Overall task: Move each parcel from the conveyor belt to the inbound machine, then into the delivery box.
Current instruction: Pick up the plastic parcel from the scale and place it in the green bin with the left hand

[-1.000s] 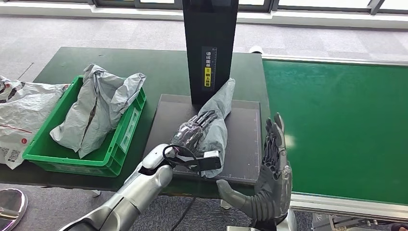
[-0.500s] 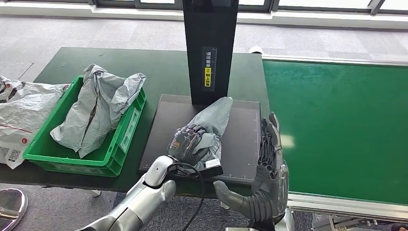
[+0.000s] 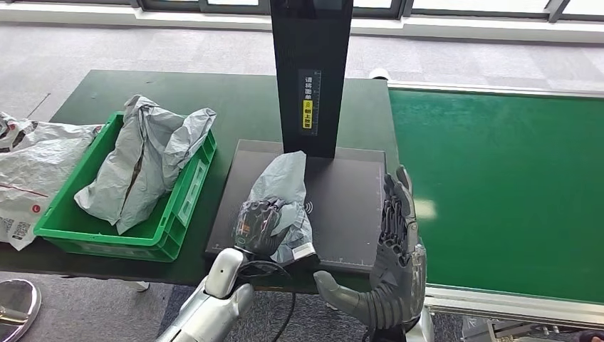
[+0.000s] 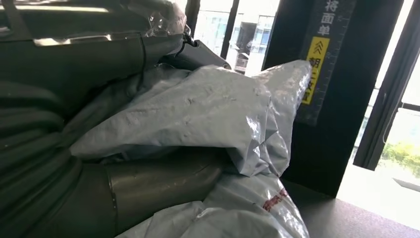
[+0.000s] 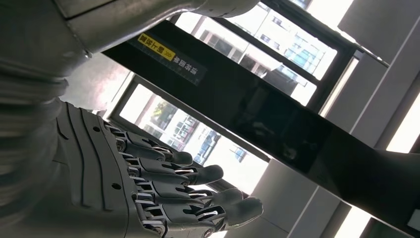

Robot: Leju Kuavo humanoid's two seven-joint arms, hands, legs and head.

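Left robot hand (image 3: pixel 258 224) gripping grey parcel (image 3: pixel 283 187) over scanner plate (image 3: pixel 342 214); right robot hand (image 3: pixel 395 246) alongside, fingers spread, holding nothing.

Right robot hand (image 5: pixel 163 198), fingers apart and empty, before a black column (image 5: pixel 257 114), perhaps the inbound machine's

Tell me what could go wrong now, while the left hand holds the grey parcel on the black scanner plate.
1. The left hand grips only the near end of the soft grey parcel; the loose far end could sag or slip out during a lift.
2. The green box already holds a bulky parcel, so a second one might hang over the rim.
3. The parcel's far end lies close to the black post and might brush it.
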